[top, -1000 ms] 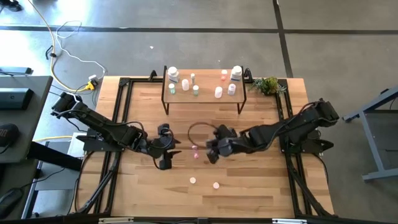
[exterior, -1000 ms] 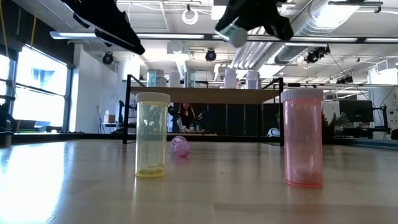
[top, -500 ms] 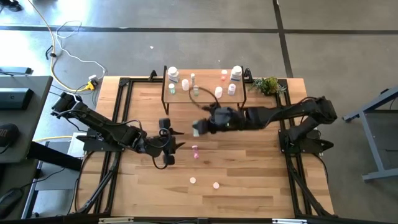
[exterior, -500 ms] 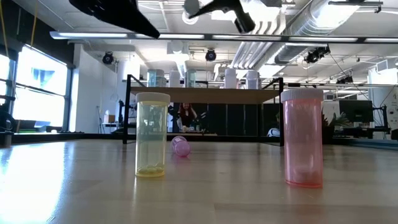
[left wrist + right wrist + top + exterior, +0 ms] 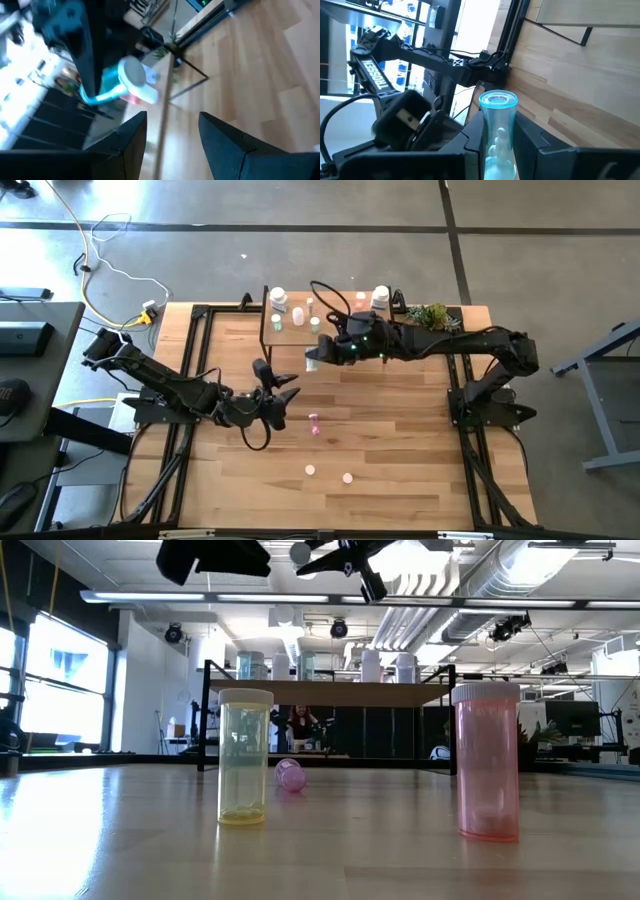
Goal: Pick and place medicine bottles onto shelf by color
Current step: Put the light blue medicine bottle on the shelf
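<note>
Above the counter [image 5: 400, 480], just in front of the shelf [image 5: 330, 338]: right tool [image 5: 311, 361] clamped on blue bottle [image 5: 497, 131], held in the air. Mid-counter: left tool [image 5: 283, 394] raised, fingers apart, nothing held. Pink bottle [image 5: 487, 762] and yellow bottle [image 5: 244, 757] upright near front edge.

Tabletop [image 5: 150, 840]: glossy light wood; pink bottle [image 5: 487, 762] & yellow bottle [image 5: 245, 757]: clear tinted plastic w/ matt white caps.

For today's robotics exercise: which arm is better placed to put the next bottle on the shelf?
The right. Its right gripper already holds a blue bottle beside the shelf, while the left gripper is open, empty and farther from it.
</note>
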{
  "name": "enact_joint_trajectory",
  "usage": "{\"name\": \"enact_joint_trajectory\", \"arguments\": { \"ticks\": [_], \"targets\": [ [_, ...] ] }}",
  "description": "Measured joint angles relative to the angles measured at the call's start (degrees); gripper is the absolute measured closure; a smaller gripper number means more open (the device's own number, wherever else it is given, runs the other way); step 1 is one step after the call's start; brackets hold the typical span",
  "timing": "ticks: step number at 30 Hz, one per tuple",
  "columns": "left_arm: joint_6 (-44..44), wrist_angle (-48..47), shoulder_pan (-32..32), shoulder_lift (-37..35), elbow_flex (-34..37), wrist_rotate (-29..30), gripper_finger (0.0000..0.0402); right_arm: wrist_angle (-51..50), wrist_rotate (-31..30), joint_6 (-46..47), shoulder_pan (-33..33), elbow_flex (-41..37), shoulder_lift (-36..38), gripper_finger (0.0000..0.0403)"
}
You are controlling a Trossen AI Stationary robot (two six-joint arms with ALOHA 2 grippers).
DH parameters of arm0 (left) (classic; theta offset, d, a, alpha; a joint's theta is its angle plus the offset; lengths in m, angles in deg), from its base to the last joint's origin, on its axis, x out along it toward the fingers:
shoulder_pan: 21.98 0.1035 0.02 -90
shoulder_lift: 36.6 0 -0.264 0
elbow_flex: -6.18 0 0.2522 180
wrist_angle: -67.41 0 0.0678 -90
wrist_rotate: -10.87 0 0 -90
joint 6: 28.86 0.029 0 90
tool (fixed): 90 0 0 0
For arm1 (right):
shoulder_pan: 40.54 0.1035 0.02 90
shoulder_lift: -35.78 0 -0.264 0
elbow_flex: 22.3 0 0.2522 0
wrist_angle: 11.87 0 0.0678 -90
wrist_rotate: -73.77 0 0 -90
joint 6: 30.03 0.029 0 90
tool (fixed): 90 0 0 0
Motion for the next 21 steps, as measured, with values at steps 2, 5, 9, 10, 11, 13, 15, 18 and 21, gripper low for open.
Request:
{"name": "enact_joint_trajectory", "arguments": {
  "ticks": [2,5,9,10,11,13,15,18,21],
  "targets": [
    [4.54,1.78,0.88,0.00,0.00,-0.18,0.0234,0.02,0.57,0.37,-0.72,0.00,0.00,0.0352],
    [9.64,4.36,2.98,0.00,0.00,-0.39,0.0234,0.02,0.63,1.48,-1.53,0.00,0.00,0.0352],
    [13.78,7.41,6.31,-0.02,0.00,-2.59,0.0234,0.02,0.63,1.77,-2.24,0.00,0.00,0.0352],
    [14.76,8.19,7.02,-0.02,0.00,-3.15,0.0234,0.02,0.63,1.85,-2.50,0.00,0.00,0.0352],
    [15.86,9.00,7.64,0.00,0.00,-3.65,0.0234,0.05,0.63,1.85,-2.67,0.00,0.00,0.0352],
    [17.86,10.27,8.75,-0.02,0.00,-5.06,0.0234,0.86,0.63,2.70,-3.11,0.00,0.00,0.0352],
    [20.07,10.88,9.71,-0.02,0.00,-6.48,0.0234,2.11,0.65,5.56,-3.35,0.00,0.00,0.0352],
    [24.12,11.71,10.92,-0.11,0.00,-6.82,0.0234,2.97,0.88,8.42,-3.73,-0.01,0.00,0.0352],
    [27.03,13.29,11.93,-0.11,0.00,-6.72,0.0234,3.33,2.62,11.06,-4.52,-0.02,0.00,0.0352]
  ]
}}
